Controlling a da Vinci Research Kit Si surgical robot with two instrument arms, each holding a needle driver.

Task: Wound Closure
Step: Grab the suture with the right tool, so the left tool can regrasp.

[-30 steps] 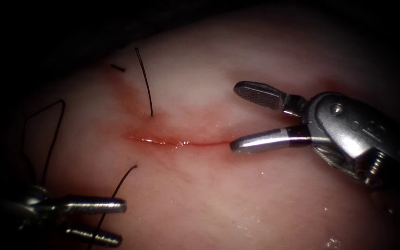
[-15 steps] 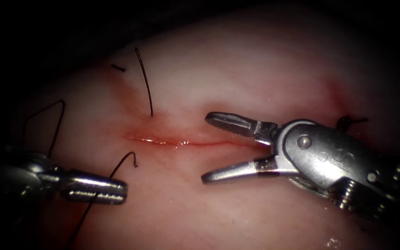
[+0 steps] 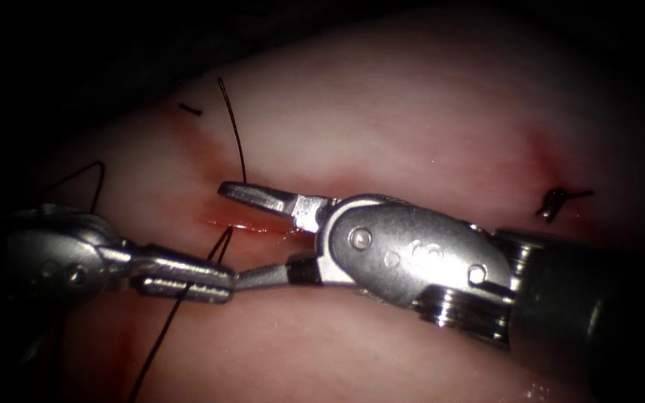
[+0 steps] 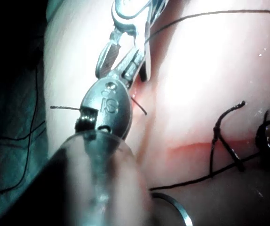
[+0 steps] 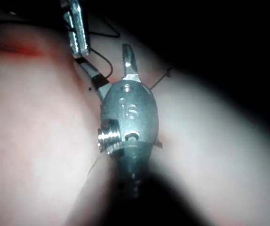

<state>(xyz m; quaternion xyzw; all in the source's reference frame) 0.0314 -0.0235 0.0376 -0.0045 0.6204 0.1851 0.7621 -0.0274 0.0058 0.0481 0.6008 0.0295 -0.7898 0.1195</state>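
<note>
Tissue (image 3: 412,127) lies under both tools, its cut (image 3: 263,226) glistening with red fluid. Right pincer (image 3: 237,235) spread wide, straddling the cut and holding nothing, its lower jaw meeting the left pincer (image 3: 222,282). Left pincer is clamped on the thread (image 3: 181,306), just below the cut. A finished knot (image 3: 556,200) sits far right. No needle to place.

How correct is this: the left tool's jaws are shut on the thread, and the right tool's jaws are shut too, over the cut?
One detail is wrong. The endoscope view shows the right tool with its jaws open, straddling the cut and holding nothing. The left tool is shut on the thread, as you said.
</note>
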